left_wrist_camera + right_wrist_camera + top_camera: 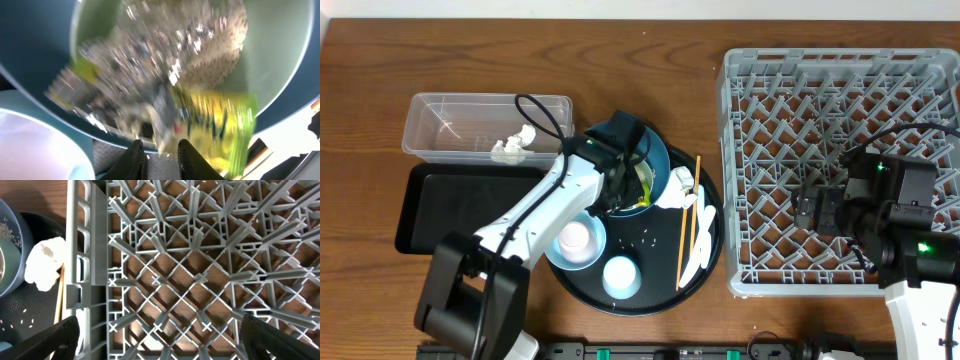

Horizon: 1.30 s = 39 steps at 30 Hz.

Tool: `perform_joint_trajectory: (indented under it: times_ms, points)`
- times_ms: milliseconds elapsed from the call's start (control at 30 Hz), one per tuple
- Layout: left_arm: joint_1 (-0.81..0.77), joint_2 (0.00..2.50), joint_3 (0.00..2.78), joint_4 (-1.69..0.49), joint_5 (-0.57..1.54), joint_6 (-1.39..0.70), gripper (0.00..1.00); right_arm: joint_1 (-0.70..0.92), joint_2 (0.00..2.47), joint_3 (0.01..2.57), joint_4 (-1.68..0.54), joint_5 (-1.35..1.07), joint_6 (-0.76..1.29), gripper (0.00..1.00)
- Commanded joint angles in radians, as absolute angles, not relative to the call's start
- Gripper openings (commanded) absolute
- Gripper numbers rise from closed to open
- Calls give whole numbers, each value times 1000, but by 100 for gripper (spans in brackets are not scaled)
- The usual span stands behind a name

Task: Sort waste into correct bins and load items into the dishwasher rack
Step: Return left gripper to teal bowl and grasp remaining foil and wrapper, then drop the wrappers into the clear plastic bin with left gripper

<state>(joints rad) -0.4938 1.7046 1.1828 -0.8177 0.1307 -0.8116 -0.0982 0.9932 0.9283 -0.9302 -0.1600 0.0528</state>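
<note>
no readable text anywhere: small yellow-green wrapper is showing dark print on its yellow face, but the left wrist view is too smeared to read it; its crinkled silver side is facing the camera. wrapper is lying in the big dark-blue bowl on the far part of the round black tray. left gripper is reaching down into that bowl, jaws part open at the wrapper's edge, not yet closed on it. right gripper is hanging spread wide and empty over the near-left part of the dishwasher rack. crowding the bowl: crumpled napkin at its right rim, chopsticks and white spoon just right, small light-blue bowl with a pale cup inside on its near side, second cup nearer, rice grains scattering on the tray. clear tub at far left is holding another napkin, black rectangular tray sitting just near of it
</note>
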Motion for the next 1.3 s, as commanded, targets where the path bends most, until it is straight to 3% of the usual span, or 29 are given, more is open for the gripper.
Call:
perform_joint_trajectory:
  times_ms: [0,500,533,600,1000,1267]
  points:
    - [-493,1692,1180,-820,44,-805,26,-92,991,947,-933,-161,63,99]
    - [-495,1757,1180,-775,92,-806,25,-92,991,947,-935,-161,63,99]
    - [-495,1757,1180,-772,92,-805,23,-91,991,947,-936,-161,63,99]
    - [-495,1757,1180,-768,92,-805,6,-91,991,947,-936,-161,63,99]
    - [-460,1637,1285,-829,28,-609,6,-91,991,947,-936,-161,63,99]
    - [-290,1454,1291,-823,-32,-531,6,-91,991,947,-935,-161,62,99]
